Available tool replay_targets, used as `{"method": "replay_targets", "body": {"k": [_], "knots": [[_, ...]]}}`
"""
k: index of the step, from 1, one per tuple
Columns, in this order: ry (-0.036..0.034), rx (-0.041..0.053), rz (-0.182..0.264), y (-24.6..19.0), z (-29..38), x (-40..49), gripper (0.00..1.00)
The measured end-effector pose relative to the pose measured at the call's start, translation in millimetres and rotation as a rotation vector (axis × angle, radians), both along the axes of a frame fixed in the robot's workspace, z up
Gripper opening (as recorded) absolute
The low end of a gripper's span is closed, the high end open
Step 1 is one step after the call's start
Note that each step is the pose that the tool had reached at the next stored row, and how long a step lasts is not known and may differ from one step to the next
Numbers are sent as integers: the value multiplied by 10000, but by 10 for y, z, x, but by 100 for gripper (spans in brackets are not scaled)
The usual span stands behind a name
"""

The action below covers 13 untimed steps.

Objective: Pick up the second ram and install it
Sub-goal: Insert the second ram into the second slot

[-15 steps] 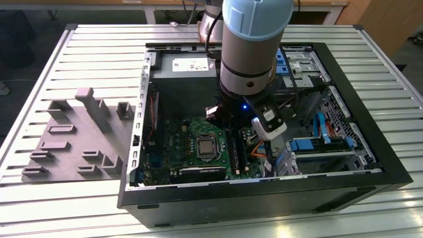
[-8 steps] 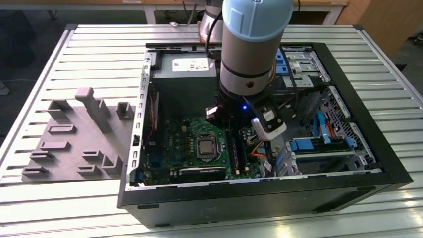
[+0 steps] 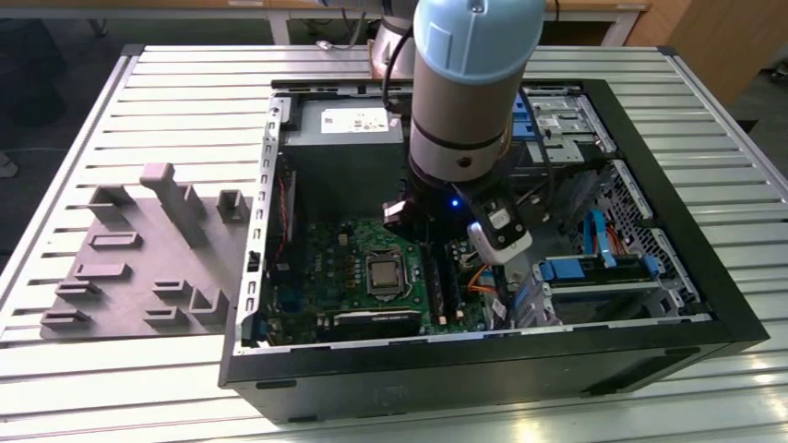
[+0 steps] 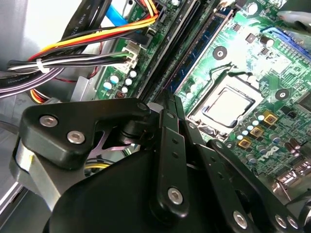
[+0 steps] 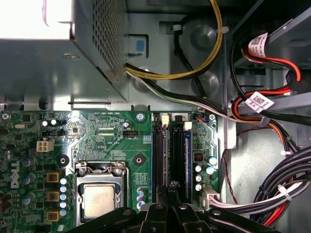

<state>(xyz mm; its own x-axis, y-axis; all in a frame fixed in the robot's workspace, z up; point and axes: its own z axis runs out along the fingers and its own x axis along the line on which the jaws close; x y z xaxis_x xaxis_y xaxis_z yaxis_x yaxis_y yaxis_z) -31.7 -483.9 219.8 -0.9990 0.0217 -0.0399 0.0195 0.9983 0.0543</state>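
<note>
- The second ram [image 5: 187, 155] appears to sit seated in a memory slot [image 5: 158, 150] bank on the motherboard [image 5: 112, 141], toward the board's edge nearest the cable bundle; in the second wrist view its dark bluish board [image 4: 197, 57] runs lengthwise along the black slots
- The gripper [image 5: 170, 191] hangs directly over those slots, its black fingers [image 4: 170, 126] drawn together into a narrow tip with nothing visibly between them; whether the tip touches the stick cannot be told
- The CPU socket [image 5: 99, 194] lies just beside the slots, toward the middle of the board
- A bundle of black, red and yellow cables [image 5: 272, 194] runs along the board's edge beyond the slots
- In the exterior view the arm [image 3: 474, 83] reaches down into the open computer case [image 3: 689, 305], which rests on a slatted table [image 3: 185, 83]
- A grey fixture block [image 3: 148, 249] sits near the table's edge at the exterior view's left, well apart from the case
</note>
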Motion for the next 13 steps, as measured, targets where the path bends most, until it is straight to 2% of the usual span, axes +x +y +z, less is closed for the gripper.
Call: {"method": "replay_targets", "body": {"k": [13], "knots": [[1, -4, 0, 0, -29, 0, 11]]}}
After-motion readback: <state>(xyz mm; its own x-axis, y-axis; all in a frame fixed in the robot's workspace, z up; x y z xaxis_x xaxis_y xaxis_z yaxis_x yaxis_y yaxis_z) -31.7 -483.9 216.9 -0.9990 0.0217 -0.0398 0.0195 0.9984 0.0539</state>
